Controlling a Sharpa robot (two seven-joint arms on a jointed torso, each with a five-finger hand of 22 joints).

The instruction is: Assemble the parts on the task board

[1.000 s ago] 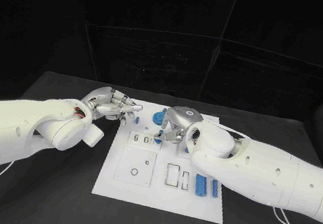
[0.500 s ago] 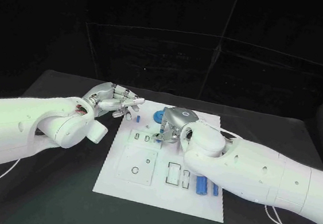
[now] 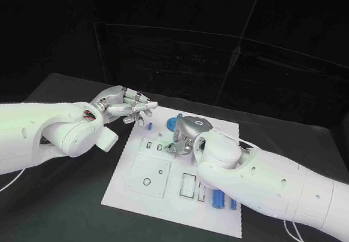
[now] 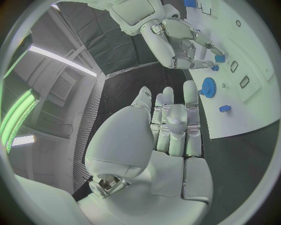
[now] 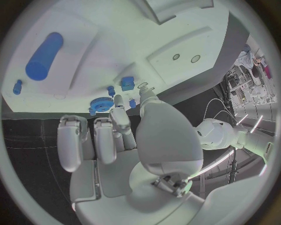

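Assembly in progress at the far end of the white rectangular task board [image 3: 139,194].

The right hand [image 3: 186,137] works fingers-down over the board's far end, next to a small square blue block [image 5: 127,83]; whether it pinches anything cannot be told. The left hand [image 3: 123,108] hovers at the board's far left corner, holding nothing, fingers extended side by side. Visible parts: one blue toothed gear [image 4: 208,86] at the far edge, two blue cylindrical pins [image 3: 218,200] lying at the near right, a few small blue pieces near the gear. Several rectangular recesses appear unfilled, so most insertion likely remains.
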